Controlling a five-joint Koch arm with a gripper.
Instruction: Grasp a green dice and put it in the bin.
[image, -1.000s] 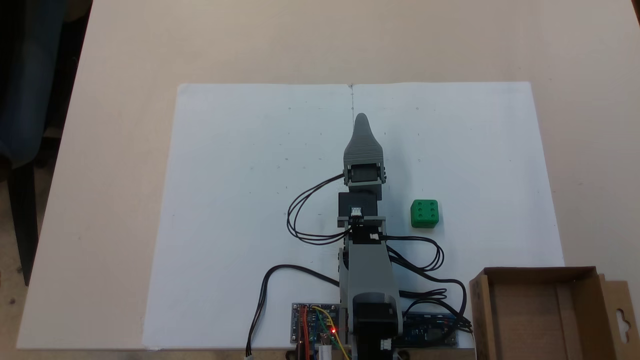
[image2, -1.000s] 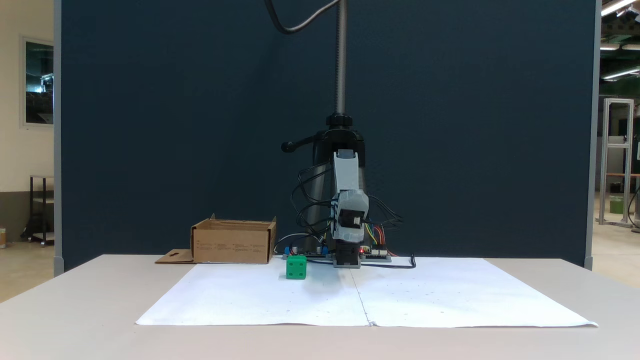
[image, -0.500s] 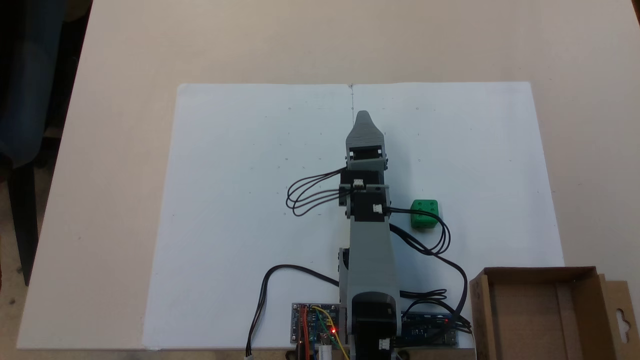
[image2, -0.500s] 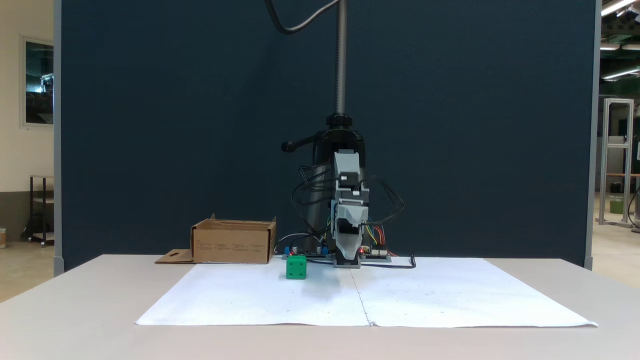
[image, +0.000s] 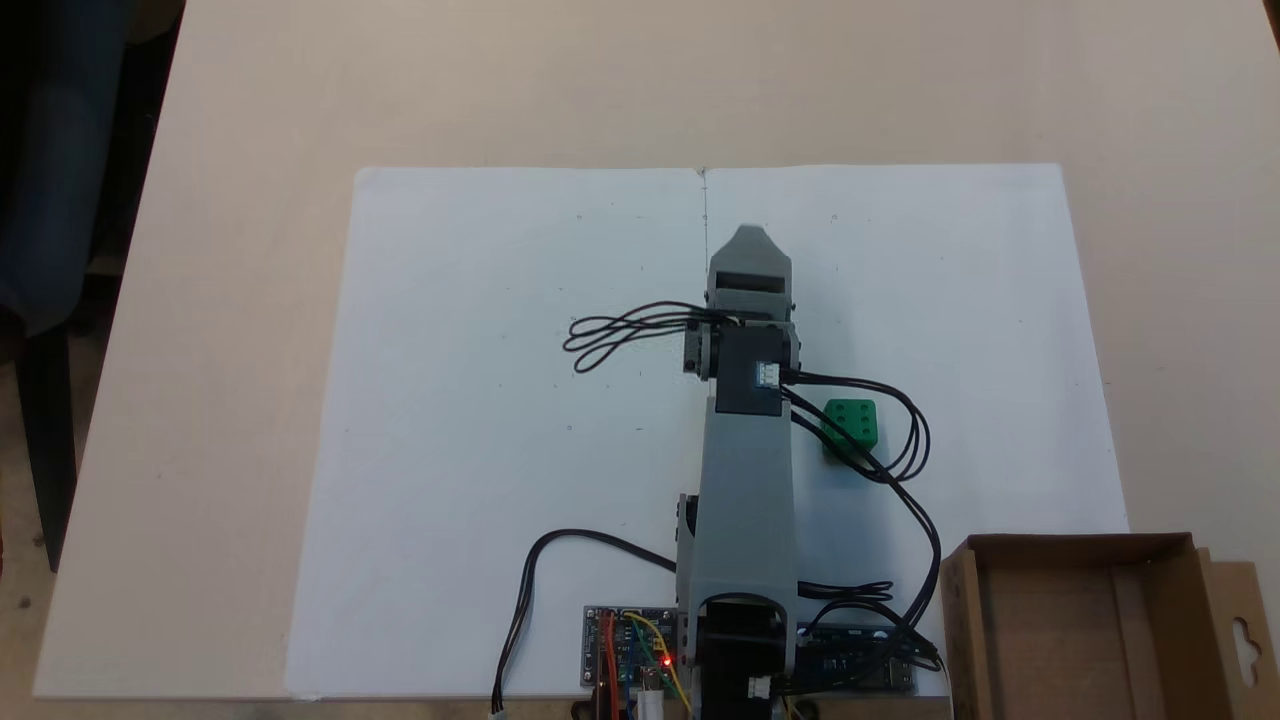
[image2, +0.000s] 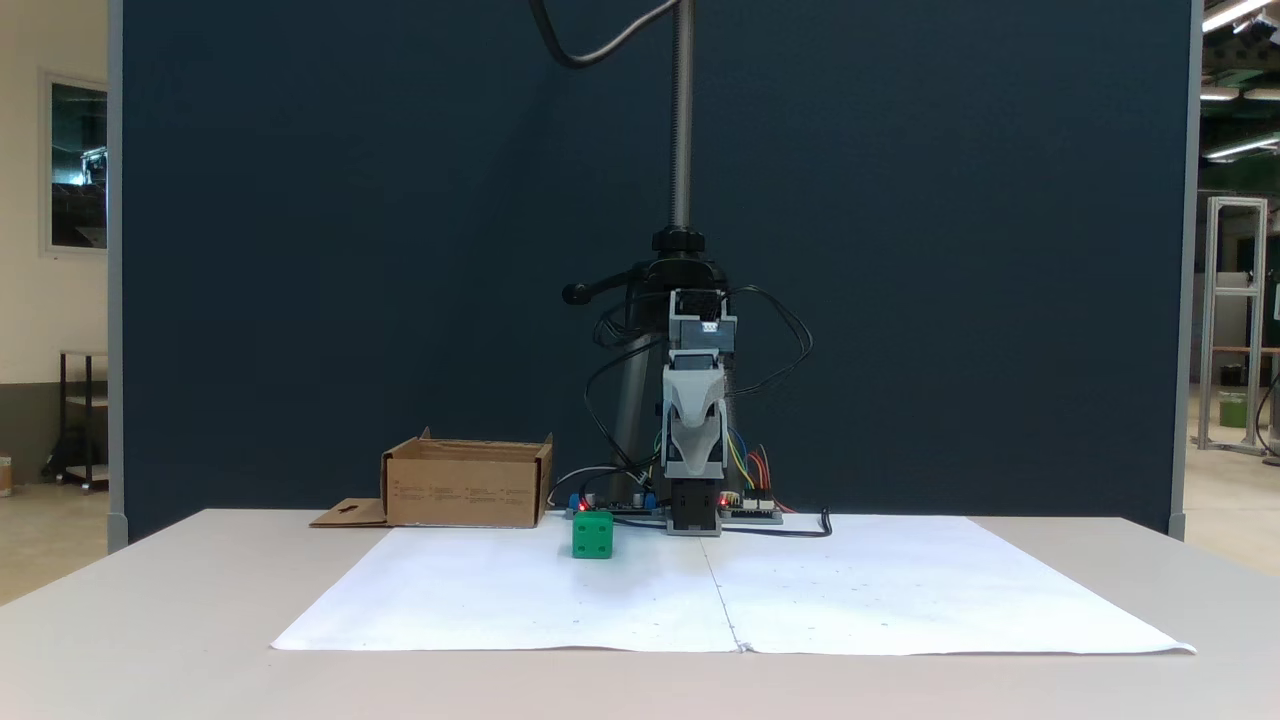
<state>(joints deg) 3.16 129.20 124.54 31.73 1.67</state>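
The green dice lies on the white paper to the right of the arm, crossed by black cables in this fixed view; in the other fixed view the green dice sits left of the arm base. My gripper hangs over the paper's centre fold, beyond the dice and apart from it. Seen from the front, the gripper is well above the table, pointing down, with no gap between its jaws and nothing held. The bin, a brown cardboard box, stands empty at the near right corner; in the front view the bin is at the left.
The white paper covers the middle of the beige table. Circuit boards and black cables lie around the arm base. A dark pole and a blue partition stand behind the arm.
The arm has unfolded and risen, and the gripper has tilted from pointing forward to pointing down, its tip drifting slightly right in the top-down view. The dice and the bin have not moved.
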